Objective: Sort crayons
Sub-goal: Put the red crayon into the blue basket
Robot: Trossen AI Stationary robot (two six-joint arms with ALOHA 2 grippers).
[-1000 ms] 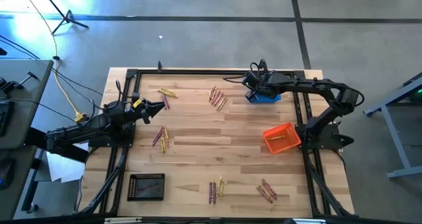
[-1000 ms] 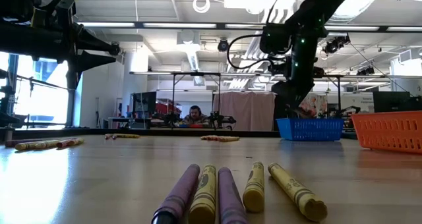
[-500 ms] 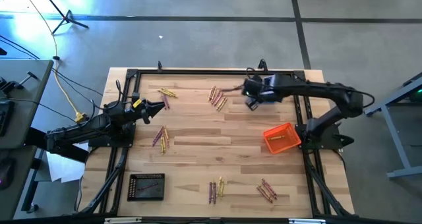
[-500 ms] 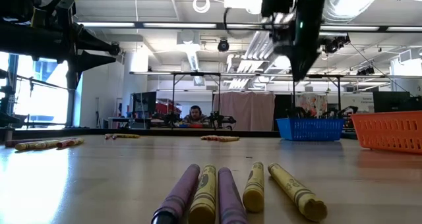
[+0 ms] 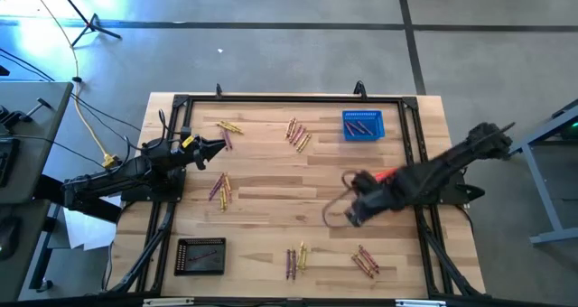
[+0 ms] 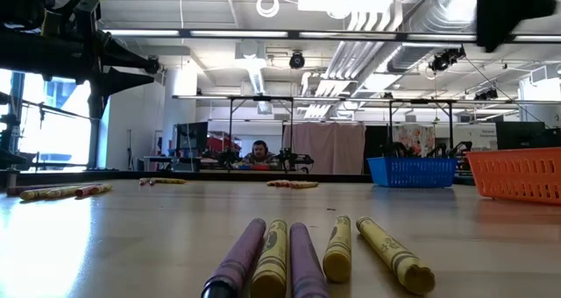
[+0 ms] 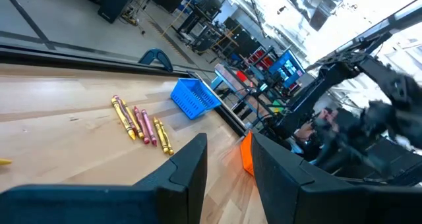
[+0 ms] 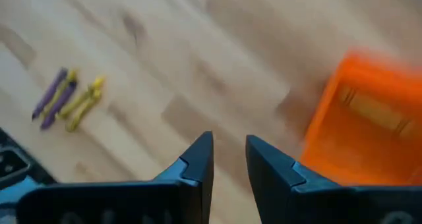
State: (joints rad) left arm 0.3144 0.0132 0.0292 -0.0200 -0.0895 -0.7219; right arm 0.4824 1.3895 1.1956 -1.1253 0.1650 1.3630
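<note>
Crayons, small thin yellow, red and purple sticks (image 5: pixel 296 260), lie in little heaps across the wooden table (image 5: pixel 271 181). The right gripper (image 5: pixel 354 215) has swung from the far blue mesh basket (image 5: pixel 362 125) toward the near heaps, fingers slightly apart, holding nothing. It looks ready for another crayon. The left gripper (image 5: pixel 215 148) waits left, fingers slightly apart.

Crayons, yellow, red-orange and purple, lying flat in loose clusters on the wood: far left (image 5: pixel 229 127), far centre (image 5: pixel 297 134), mid left (image 5: pixel 219 190), near centre (image 5: pixel 296 259), near right (image 5: pixel 365 262). More lie inside the blue basket (image 5: pixel 362 125).
</note>
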